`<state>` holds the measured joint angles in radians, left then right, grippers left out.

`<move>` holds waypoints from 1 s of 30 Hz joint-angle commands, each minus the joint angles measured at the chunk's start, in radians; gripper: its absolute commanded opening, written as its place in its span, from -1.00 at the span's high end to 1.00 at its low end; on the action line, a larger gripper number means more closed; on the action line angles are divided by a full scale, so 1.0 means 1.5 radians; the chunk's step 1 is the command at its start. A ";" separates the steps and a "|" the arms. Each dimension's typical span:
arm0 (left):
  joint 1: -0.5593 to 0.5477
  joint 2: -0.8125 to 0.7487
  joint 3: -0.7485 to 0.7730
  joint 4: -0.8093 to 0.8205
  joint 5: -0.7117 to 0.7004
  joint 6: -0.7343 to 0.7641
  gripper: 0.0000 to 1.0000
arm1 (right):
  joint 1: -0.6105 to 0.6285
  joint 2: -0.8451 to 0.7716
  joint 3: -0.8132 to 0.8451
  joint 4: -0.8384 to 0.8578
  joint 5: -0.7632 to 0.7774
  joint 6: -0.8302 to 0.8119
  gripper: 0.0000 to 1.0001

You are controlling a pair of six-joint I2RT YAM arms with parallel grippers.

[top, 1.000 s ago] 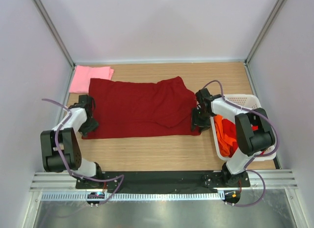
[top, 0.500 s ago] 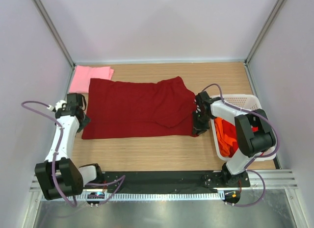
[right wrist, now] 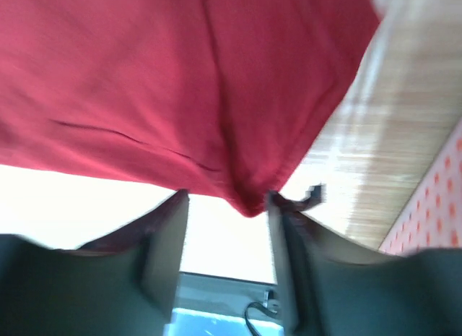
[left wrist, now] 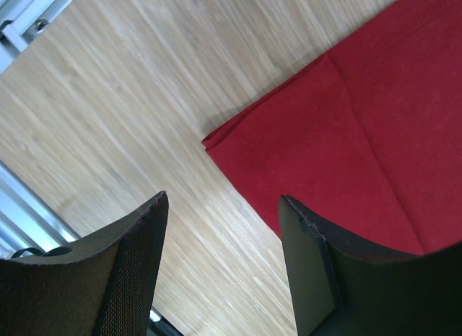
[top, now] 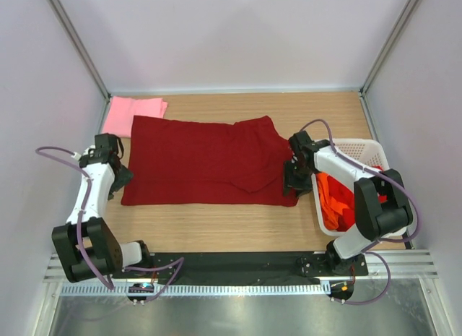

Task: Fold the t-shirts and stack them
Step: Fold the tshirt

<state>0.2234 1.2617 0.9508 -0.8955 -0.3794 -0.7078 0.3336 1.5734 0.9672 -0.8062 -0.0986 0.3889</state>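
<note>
The dark red t-shirt lies spread flat across the middle of the table. Its near left corner shows in the left wrist view. My left gripper hovers open just off that corner, with only bare wood between its fingers. My right gripper is at the shirt's near right corner. In the right wrist view that cloth corner points into the gap between the jaws, which stand apart without pinching it. A folded light pink t-shirt lies at the back left. An orange t-shirt is bunched in the basket.
The white slotted basket stands at the right edge, close to my right arm. Side walls close in the table on both sides. A metal rail runs along the left edge. Bare wood shows in front of the dark red shirt.
My left gripper has moved left, off the shirt's left edge. The right gripper has stayed at the near right corner, and the shirt's near edge now lies straighter.
</note>
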 commanded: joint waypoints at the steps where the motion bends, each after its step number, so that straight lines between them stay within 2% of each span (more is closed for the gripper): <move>1: 0.002 0.020 0.025 0.041 0.034 0.033 -0.27 | 0.001 -0.028 0.083 -0.024 0.008 0.007 -0.15; 3: 0.002 0.035 0.024 0.050 0.039 0.032 -0.28 | 0.002 -0.021 0.099 -0.012 -0.023 0.034 -0.27; 7: 0.002 0.050 0.033 0.055 0.044 0.041 -0.26 | 0.006 -0.008 0.087 0.057 -0.100 0.123 -0.28; 9: 0.002 0.054 0.030 0.067 0.045 0.052 -0.26 | 0.012 0.002 0.086 0.089 -0.096 0.149 -0.28; 13: 0.002 0.065 0.023 0.073 0.052 0.049 -0.20 | 0.034 0.043 0.109 0.117 -0.128 0.144 -0.28; 20: 0.002 0.065 0.021 0.082 0.058 0.046 -0.15 | 0.041 0.114 0.214 0.041 0.028 0.076 -0.33; 22: 0.002 0.065 0.022 0.091 0.056 0.053 -0.13 | 0.040 0.137 0.238 0.019 0.085 0.049 -0.31; 23: 0.002 0.066 0.023 0.095 0.055 0.054 -0.11 | 0.035 0.143 0.256 0.015 0.100 0.043 -0.23; 30: 0.002 0.102 0.040 0.091 0.069 0.055 -0.05 | 0.006 0.199 0.315 0.020 0.091 -0.019 -0.08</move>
<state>0.2234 1.3998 0.9737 -0.7822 -0.2947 -0.6422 0.3553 1.8488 1.3815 -0.7689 0.0021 0.4358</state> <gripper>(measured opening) 0.528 0.557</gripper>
